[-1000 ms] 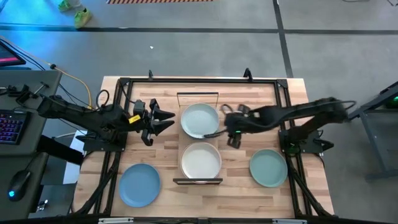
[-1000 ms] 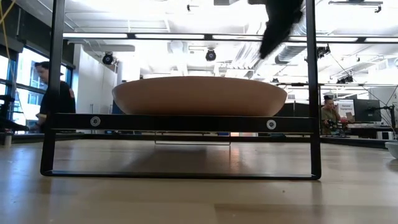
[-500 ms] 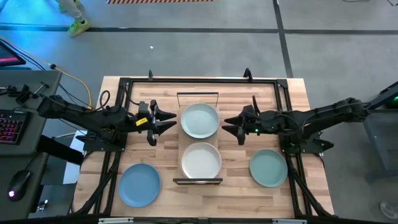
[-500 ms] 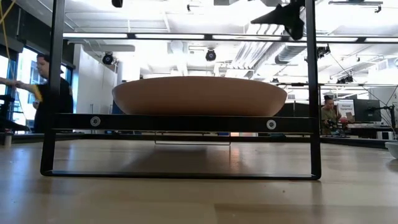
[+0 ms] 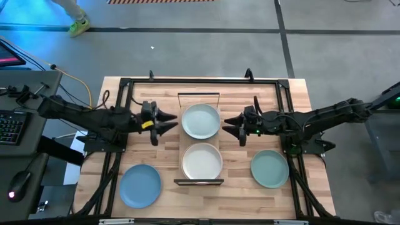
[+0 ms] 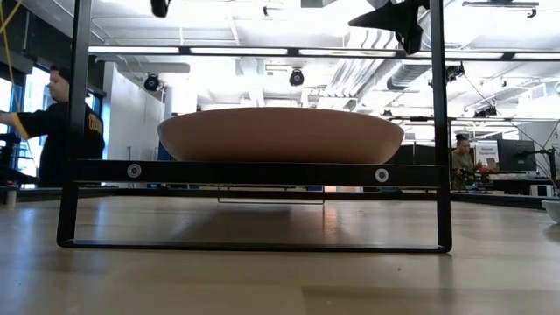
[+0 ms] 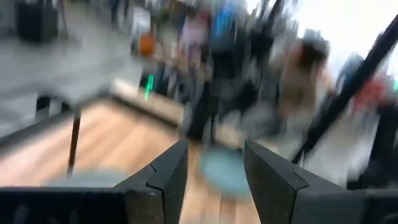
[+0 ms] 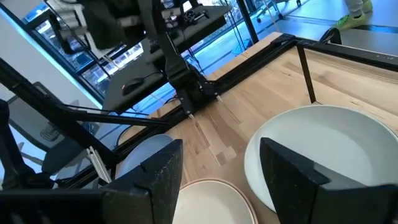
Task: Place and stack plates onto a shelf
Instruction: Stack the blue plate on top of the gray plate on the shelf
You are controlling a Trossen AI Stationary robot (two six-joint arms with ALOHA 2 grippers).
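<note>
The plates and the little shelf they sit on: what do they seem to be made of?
The plates, such as the blue plate and the green plate, look like matte glazed ceramic or stoneware: soft even colour, no glare, thick rounded rims. Plastic cannot be ruled out. The shelf looks like a pale wood plank with visible grain, and the end frames look like thin black-painted metal.

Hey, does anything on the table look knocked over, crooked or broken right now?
Nothing stands out. Two plates, a pale green one and a whitish one, sit flat and centred on the shelf. The blue plate and sage green plate lie flat on the table. Both tools, left and right, hover open and empty.
</note>
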